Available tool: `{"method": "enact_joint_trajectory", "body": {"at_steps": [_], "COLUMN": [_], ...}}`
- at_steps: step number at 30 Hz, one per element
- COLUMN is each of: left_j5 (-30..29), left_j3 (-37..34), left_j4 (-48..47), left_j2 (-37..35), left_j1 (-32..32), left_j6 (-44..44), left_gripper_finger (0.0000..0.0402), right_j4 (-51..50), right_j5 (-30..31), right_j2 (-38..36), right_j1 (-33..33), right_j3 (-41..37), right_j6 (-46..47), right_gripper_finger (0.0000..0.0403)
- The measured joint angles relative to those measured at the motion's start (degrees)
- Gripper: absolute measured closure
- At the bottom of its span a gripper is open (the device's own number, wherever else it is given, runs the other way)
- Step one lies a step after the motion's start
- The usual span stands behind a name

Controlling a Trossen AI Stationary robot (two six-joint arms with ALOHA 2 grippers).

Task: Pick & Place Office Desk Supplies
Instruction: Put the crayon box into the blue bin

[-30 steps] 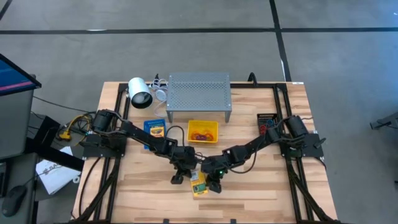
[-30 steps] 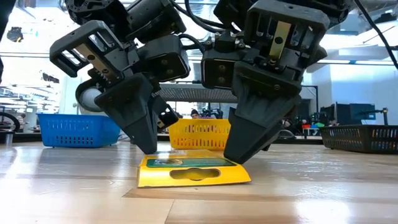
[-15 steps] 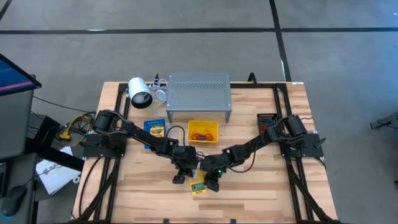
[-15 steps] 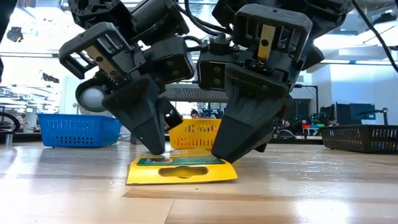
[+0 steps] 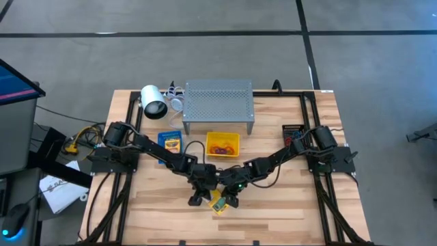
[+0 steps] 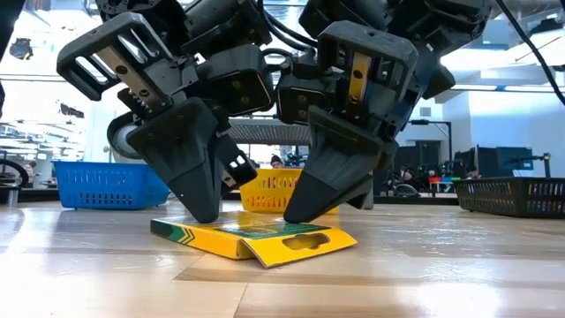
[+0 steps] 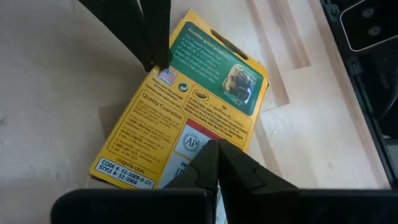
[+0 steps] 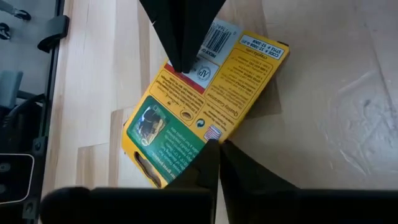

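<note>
The flat yellow cardboard crayon box [image 6: 256,240] lies back-side up on the wooden bench [image 6: 441,274] near its front edge; it looks light, thin and slick, so it is likely to skate when pushed and is best pinched across a long edge once one side lifts. The left gripper [image 6: 199,208] and right gripper [image 6: 305,208] both have their fingers closed to a point, pressing on opposite ends of it. Open board lies around it, with the yellow plastic bin [image 5: 223,144] well behind.

The wooden counter [image 5: 287,205] carries a grey perforated shelf [image 5: 218,104], a yellow bin [image 5: 223,144], a blue bin [image 6: 108,184] — and one crayon box [image 6: 256,238] lying flat near its front edge.
</note>
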Motion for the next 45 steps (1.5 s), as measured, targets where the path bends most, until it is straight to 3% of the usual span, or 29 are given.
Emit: {"method": "enact_joint_trajectory", "body": {"at_steps": [18, 33, 45], "left_j5": [-5.99, 1.57, 2.35], "left_j3": [0.22, -0.3, -3.65], "left_j4": [-3.26, -11.96, -7.45], "left_j2": [-7.21, -9.68, -9.75], "left_j1": [1.53, 0.76, 0.17], "left_j6": [-0.49, -11.82, -23.88], "left_gripper_finger": [0.0383, 0.0366, 0.0346], "right_j4": [-0.51, -4.23, -19.46], "right_j5": [1.5, 1.26, 2.23], "right_j2": [-0.02, -0.49, -9.48], "right_j1": [0.26, -1.06, 0.92], "right_j3": [0.43, 0.34, 0.19], "right_j6": [-0.86, -2.23, -0.76], "right_gripper_finger": [0.0403, 0.0403, 0.0394]}}
